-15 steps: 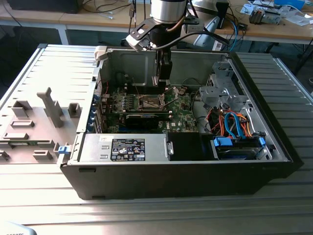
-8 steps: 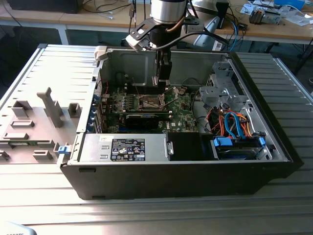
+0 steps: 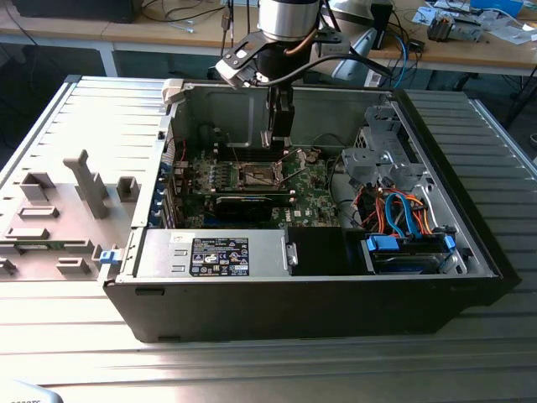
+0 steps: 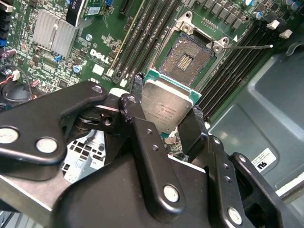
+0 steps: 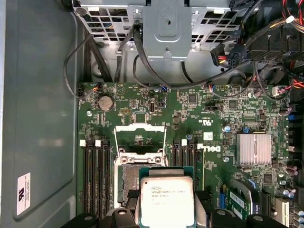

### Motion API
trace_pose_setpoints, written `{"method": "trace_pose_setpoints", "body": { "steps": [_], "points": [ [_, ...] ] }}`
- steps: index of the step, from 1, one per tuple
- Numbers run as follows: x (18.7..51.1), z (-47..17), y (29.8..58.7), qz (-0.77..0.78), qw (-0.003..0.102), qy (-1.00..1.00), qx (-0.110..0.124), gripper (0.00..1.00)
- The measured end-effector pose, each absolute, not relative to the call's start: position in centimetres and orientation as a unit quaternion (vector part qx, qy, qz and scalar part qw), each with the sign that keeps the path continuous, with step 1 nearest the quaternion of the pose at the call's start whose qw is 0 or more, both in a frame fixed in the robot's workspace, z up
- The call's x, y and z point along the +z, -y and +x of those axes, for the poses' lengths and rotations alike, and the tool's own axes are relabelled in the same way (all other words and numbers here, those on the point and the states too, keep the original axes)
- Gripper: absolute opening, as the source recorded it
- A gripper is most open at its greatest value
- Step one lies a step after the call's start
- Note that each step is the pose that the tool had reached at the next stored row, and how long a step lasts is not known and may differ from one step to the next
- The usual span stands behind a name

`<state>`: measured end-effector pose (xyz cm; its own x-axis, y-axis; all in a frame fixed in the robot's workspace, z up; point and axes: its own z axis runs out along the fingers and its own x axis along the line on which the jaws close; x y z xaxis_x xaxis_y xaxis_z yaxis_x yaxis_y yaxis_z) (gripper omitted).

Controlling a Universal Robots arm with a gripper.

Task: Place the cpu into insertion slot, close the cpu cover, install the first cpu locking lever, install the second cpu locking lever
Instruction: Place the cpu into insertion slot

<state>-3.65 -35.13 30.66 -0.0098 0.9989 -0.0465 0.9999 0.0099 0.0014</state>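
- Cpu (image 4: 166,107) is clamped between the gripper's (image 4: 165,116) two black fingers (image 4: 142,137), its metal top showing.
- It hangs over the green board (image 5: 213,118), close to the slot (image 4: 185,59) and not seated in it.
- Slot lies bare, and the cover (image 5: 140,127) stands raised.

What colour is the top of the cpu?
The cpu top is silver-grey, with a green rim; clearest in the first wrist view.
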Motion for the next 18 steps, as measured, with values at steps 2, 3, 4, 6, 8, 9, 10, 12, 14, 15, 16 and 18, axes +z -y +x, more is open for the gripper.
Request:
{"method": "trace_pose_setpoints", "body": {
  "steps": [2,3,4,6,8,9,10,12,14,15,16,18],
  "points": [
    [30.65,-3.65,35.13,0.704,0.017,-0.71,-0.016,0.54],
    [30.65,-3.65,35.13,0.705,0.017,-0.709,-0.016,0.54],
    [30.64,-3.65,35.13,0.705,0.017,-0.709,-0.016,0.54],
    [30.62,-3.65,35.13,0.707,0.017,-0.707,-0.016,0.54],
    [30.61,-3.65,35.13,0.708,0.017,-0.706,-0.016,0.54],
    [30.61,-3.65,35.13,0.708,0.017,-0.706,-0.016,0.54],
    [30.6,-3.65,35.12,0.708,0.017,-0.706,-0.016,0.54],
    [30.6,-3.65,35.13,0.709,0.017,-0.705,-0.016,0.54],
    [30.59,-3.65,35.13,0.71,0.017,-0.704,-0.016,0.54],
    [30.58,-3.65,35.13,0.71,0.017,-0.704,-0.016,0.54],
    [30.58,-3.65,35.13,0.711,0.017,-0.703,-0.016,0.54],
    [30.57,-3.65,35.13,0.712,0.017,-0.702,-0.016,0.54]
  ]
}}
